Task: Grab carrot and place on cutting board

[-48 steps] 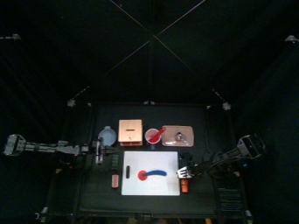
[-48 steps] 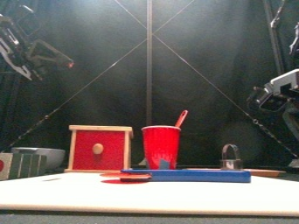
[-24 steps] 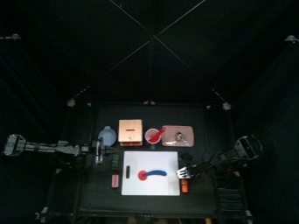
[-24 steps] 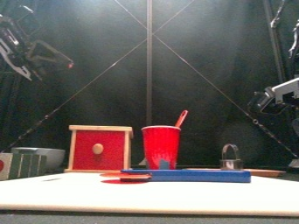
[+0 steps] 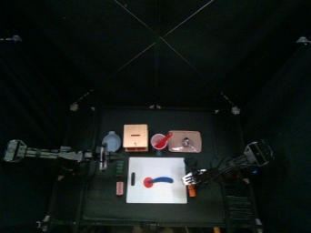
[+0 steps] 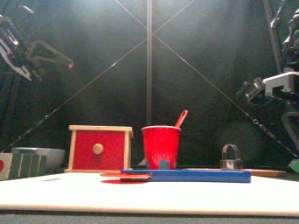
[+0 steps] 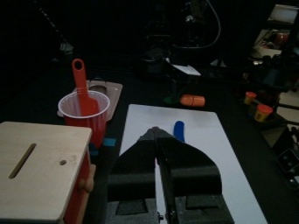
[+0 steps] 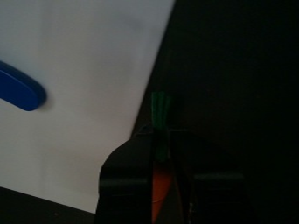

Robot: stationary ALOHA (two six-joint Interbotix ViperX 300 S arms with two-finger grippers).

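Carrot [image 8: 162, 179] clamped between the right gripper [image 8: 160, 149] jaws, green top poking out, held off the cutting board [image 5: 158, 177] just past its right edge, near the table's right side. Blue-handled tool [image 5: 157, 179] lying on the board. Left gripper [image 7: 160, 149] pressed closed and empty, raised at the left edge beside the tan box [image 7: 41, 171] and red cup [image 7: 83, 109].

We saw one white cutting board [image 5: 158, 178], one carrot [image 8: 163, 179], one red cup [image 6: 162, 145], and one box [image 6: 100, 149].
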